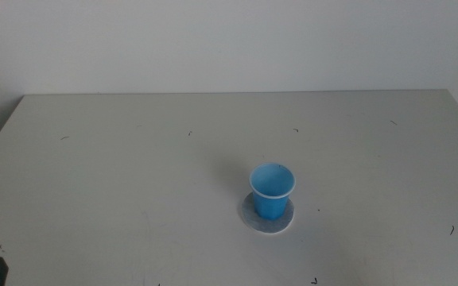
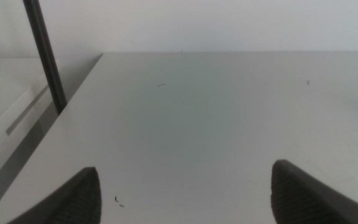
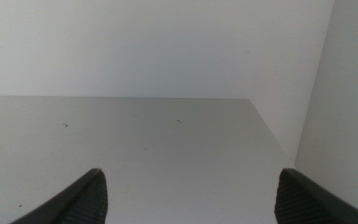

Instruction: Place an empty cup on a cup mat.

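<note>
The cup [image 1: 273, 191] stood upright on the cup mat [image 1: 267, 222], slightly off-centre. Both grippers, left [image 2: 185, 193] and right [image 3: 188, 196], waited away from it, jaws apart; a returning arm could tip it.

You're looking out past the left gripper [image 2: 185, 193] — its two dark jaws stand wide apart with nothing between them, only bare grey table [image 2: 229, 124]. The worktop runs ahead to its far edge, where it meets a pale wall [image 2: 197, 25]. Along the table's side edge a thin dark pole [image 2: 45, 56] rises — beyond it lies a lower white surface [image 2: 5, 106]. A few small dark specks dot the tabletop.
</note>
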Available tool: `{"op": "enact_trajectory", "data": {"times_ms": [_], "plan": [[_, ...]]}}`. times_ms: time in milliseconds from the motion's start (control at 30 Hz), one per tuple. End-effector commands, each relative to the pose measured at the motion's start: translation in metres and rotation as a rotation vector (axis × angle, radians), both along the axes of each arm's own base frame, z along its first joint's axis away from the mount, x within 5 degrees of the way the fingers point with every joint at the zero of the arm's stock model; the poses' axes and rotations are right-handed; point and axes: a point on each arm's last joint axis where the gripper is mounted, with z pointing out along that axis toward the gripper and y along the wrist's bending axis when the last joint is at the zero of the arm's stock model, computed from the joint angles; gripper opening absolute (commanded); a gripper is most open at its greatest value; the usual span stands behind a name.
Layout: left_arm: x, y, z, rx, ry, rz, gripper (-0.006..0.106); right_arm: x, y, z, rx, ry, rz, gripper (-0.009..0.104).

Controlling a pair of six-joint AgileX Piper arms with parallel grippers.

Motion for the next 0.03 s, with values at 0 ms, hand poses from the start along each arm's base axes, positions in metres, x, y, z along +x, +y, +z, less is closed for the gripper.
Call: {"op": "enact_trajectory", "data": {"times_ms": [0], "plan": [[0.0000, -0.0014, 0.0094, -0.006, -0.093, -0.017, 0.105, -0.0017, 0.0004, 0.0121, -0.023, -0.108, 0.004, 0.094]]}}
